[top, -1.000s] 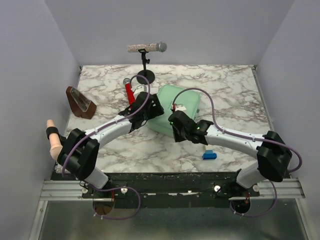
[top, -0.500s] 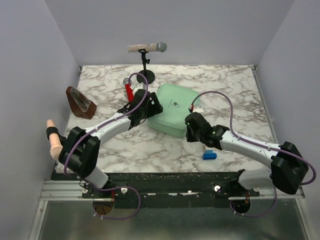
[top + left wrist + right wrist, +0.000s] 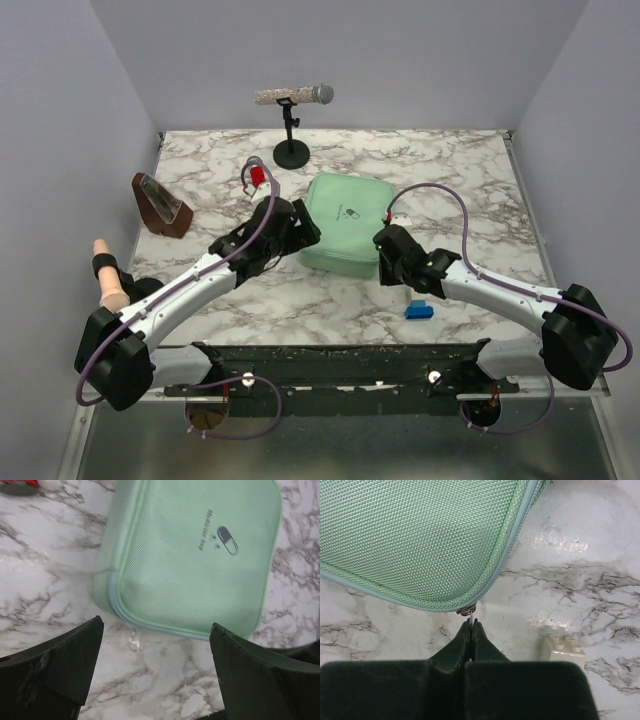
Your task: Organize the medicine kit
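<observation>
Medicine kit [image 3: 195,555]: mint-green woven fabric case with a zip edge, lying flat on the marble table [image 3: 460,170], lid up. The lid print is small and dark. Its first word reads "Medicine", the second is too blurred to read, and beside it is a capsule logo [image 3: 228,540], half dark and half light.

Left gripper [image 3: 156,627]: jaws spread wide, holding nothing. The kit sits straight ahead of it, with the kit's near rounded corner just past the fingertips and not touching them. A red item [image 3: 20,484] is far ahead and to the left of this gripper, cut off by the frame edge. No label on it can be read.

Right gripper [image 3: 471,622]: fingers pressed together, pinching the small metal zipper pull [image 3: 466,612] at the kit's corner. The kit fills the space ahead and to the left of the tips. The zip along that edge looks done up. A white studded block [image 3: 562,650] sits on the table just to the right of the fingers, not touching them. A blue block [image 3: 419,310] lies behind this gripper, beside its arm.

Well beyond both grippers are a microphone on a stand [image 3: 295,95] and, off to the left, a brown wedge [image 3: 160,205]. No writing can be read on either.
</observation>
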Robot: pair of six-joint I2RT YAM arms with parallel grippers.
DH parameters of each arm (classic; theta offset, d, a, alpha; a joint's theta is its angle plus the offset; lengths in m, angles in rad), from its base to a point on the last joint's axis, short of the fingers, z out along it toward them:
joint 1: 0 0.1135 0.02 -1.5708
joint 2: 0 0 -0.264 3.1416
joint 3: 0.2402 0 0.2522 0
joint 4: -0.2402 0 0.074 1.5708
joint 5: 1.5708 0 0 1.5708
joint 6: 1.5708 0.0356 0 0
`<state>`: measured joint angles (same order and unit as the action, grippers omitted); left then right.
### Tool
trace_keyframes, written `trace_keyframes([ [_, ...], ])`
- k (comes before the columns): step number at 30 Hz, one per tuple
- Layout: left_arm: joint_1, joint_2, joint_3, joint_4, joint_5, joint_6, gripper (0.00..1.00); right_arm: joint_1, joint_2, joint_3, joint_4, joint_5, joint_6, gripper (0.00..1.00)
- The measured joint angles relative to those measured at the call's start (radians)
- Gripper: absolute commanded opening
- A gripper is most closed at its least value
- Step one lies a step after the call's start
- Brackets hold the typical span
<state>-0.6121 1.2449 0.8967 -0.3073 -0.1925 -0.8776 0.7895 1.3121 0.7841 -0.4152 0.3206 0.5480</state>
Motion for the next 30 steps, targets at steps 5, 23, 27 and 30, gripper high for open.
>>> trace_keyframes([
  [5,-0.129,-0.029,-0.024,-0.029,-0.031,-0.126,0.99,0.0,-0.002,0.0,-0.003,0.005,-0.001,0.01],
  [23,-0.213,0.134,-0.089,0.138,-0.04,-0.299,0.99,0.001,-0.002,0.004,-0.007,0.004,0.0,0.01],
  [27,-0.213,0.095,-0.12,0.172,-0.048,-0.309,0.99,0.001,-0.001,0.004,-0.008,0.004,0.0,0.01],
  [30,-0.213,0.127,-0.111,0.18,-0.048,-0.307,0.99,0.002,0.0,0.005,-0.008,0.004,0.0,0.01],
])
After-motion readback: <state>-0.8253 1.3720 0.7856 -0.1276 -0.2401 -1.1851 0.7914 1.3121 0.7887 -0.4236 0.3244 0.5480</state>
